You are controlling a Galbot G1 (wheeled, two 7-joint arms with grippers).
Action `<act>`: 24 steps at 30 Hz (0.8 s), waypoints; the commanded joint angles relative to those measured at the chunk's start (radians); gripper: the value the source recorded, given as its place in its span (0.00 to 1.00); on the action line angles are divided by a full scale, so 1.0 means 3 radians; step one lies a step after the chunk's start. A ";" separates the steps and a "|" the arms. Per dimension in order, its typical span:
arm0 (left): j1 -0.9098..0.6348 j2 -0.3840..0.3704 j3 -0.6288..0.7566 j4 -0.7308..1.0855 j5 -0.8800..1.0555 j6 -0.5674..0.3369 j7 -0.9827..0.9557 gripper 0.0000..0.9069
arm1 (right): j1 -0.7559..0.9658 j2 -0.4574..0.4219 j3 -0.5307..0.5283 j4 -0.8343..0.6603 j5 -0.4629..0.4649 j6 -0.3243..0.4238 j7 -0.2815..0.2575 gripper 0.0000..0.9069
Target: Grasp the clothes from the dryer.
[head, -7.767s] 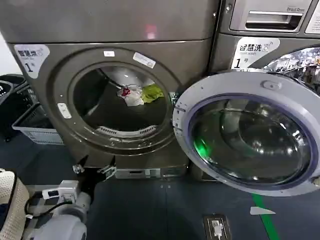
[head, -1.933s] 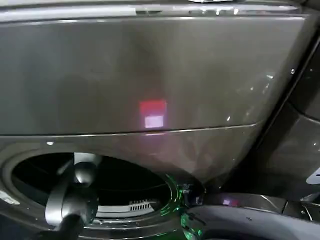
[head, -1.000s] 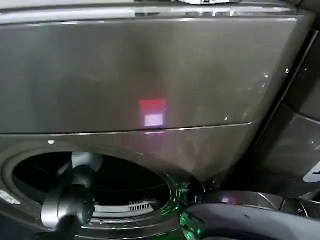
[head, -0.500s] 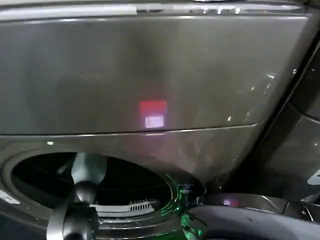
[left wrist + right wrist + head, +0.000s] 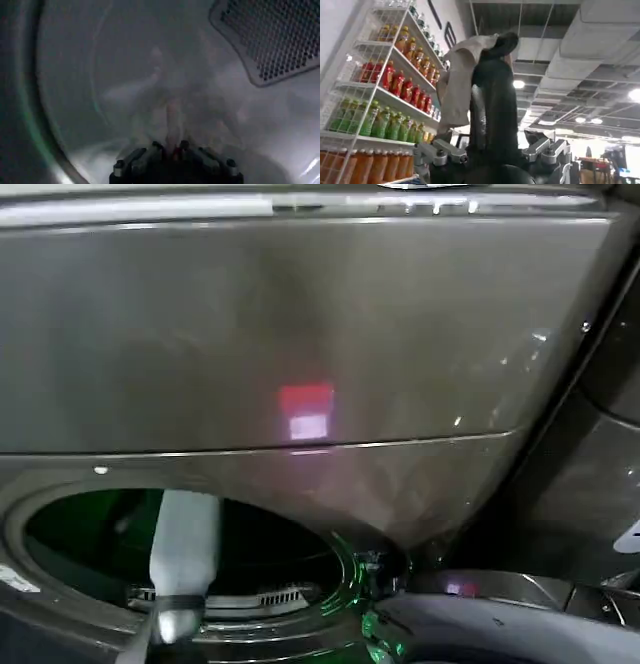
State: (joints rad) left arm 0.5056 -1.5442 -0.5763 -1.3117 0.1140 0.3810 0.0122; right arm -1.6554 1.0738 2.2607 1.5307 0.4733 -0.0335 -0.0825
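The dryer (image 5: pixel 300 324) rises close in front of me, its round port (image 5: pixel 330 554) open at the lower left. My left arm (image 5: pixel 185 554) reaches through the port into the drum. Inside, the clothes (image 5: pixel 170 102) show as a pale, blurred heap on the drum wall. My left gripper (image 5: pixel 168 146) sits right in front of the heap, with a reddish bit at its tips. My right gripper (image 5: pixel 495 50) is raised away from the dryer. Its dark fingers stand together in a column, and a pale cloth (image 5: pixel 457 80) hangs beside their tips.
The dryer's open glass door (image 5: pixel 480 624) lies at the lower right, close to the port. A perforated vent plate (image 5: pixel 270 35) sits on the drum's back wall. Shelves of bottled drinks (image 5: pixel 385 100) stand beside the raised right arm.
The left forearm has pushed deeper into the port and its elbow joint has dropped low. A green glow now lights the drum. Long before, I stood farther back.
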 commanded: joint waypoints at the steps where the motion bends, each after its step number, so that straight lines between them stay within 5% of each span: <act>1: 0.0085 0.0001 0.0021 -0.0216 -0.0302 0.0080 -0.0161 0.00 | 0.0012 0.0006 -0.0007 0.0047 0.0135 -0.0060 0.0019 1.00; 16: 0.0083 -0.0007 0.0035 -0.0185 -0.0205 0.0059 -0.0089 0.00 | 0.0019 0.0041 -0.0023 0.0034 0.0147 0.0007 -0.0008 1.00; 24: 0.0090 -0.0009 0.0042 -0.0168 -0.0112 0.0038 -0.0008 0.00 | 0.0016 0.0042 0.0039 0.0140 0.0217 -0.0189 0.0050 1.00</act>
State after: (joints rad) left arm 0.5337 -1.5471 -0.5655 -1.3593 0.0702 0.3940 -0.0002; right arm -1.6526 1.0878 2.2647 1.5587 0.5268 -0.0593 -0.0784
